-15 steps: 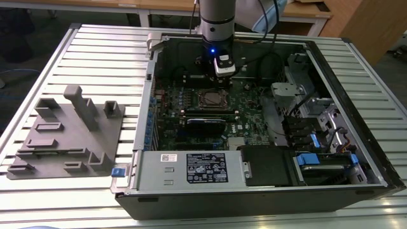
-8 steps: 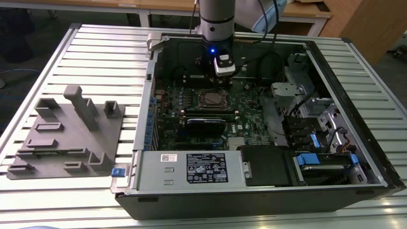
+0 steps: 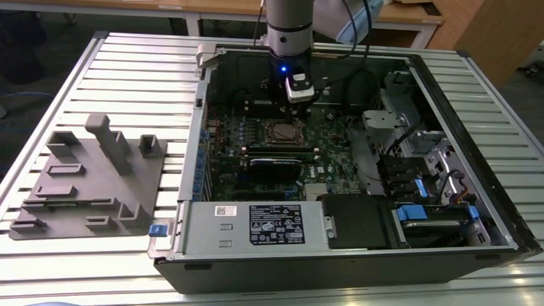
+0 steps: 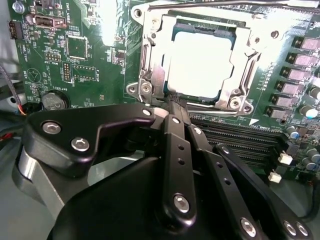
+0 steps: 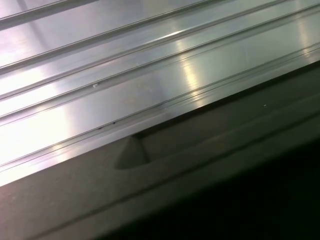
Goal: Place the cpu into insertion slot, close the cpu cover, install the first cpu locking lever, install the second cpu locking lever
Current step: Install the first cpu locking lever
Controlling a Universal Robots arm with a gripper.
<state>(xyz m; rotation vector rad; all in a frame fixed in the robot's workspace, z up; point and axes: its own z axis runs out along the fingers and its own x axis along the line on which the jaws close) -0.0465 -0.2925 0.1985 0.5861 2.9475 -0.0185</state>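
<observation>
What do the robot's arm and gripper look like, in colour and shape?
The arm is a silver-grey tube with a dark band and a blue light near the wrist; black cables hang beside it. The gripper is black, with jointed link fingers and silver screws.

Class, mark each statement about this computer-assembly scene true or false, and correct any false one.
1. The cpu sits in the insertion slot. True.
2. The cpu cover stands raised off the chip. False: the cpu cover lies flat around the cpu.
3. The gripper carries the cpu in the air. False: its fingers are together at the slot's edge.
4. A grey fixture lies on the table to the exterior view's left of the computer case. True.
</observation>
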